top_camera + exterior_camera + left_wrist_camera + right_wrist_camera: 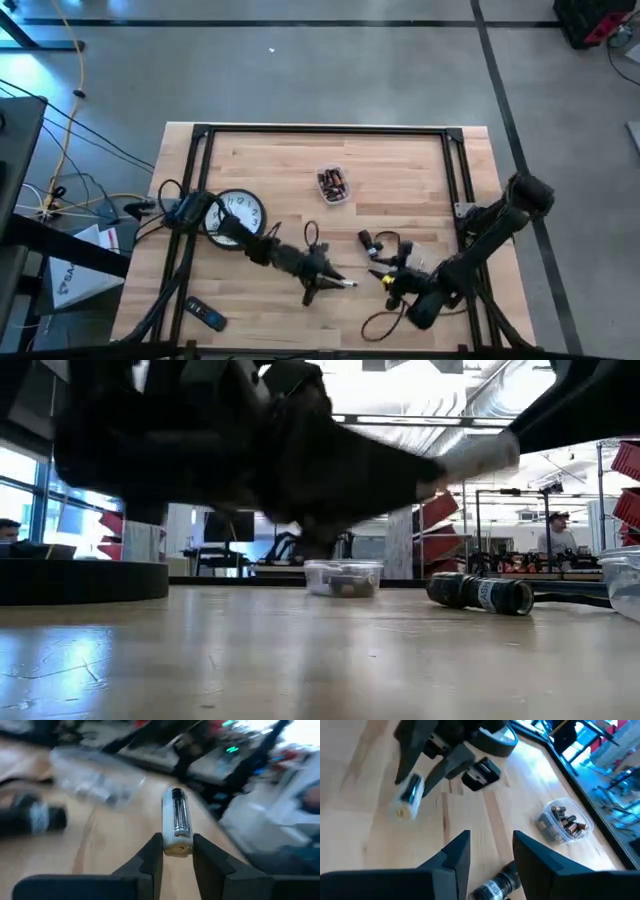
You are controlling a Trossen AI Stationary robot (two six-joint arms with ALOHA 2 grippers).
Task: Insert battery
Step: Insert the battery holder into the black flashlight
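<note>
Left wrist view showed the left gripper (pixel 177 851) clamped on a white cylindrical battery holder (pixel 176 821) near the tabletop's front edge; the right gripper (pixel 490 850) gaped empty.

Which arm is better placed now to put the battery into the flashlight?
Left. The left gripper already holds the battery above the table. The right gripper is open and empty over the flashlight, so it could steady it.

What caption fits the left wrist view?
Left tool grips a small white battery holder above the wooden table.
</note>
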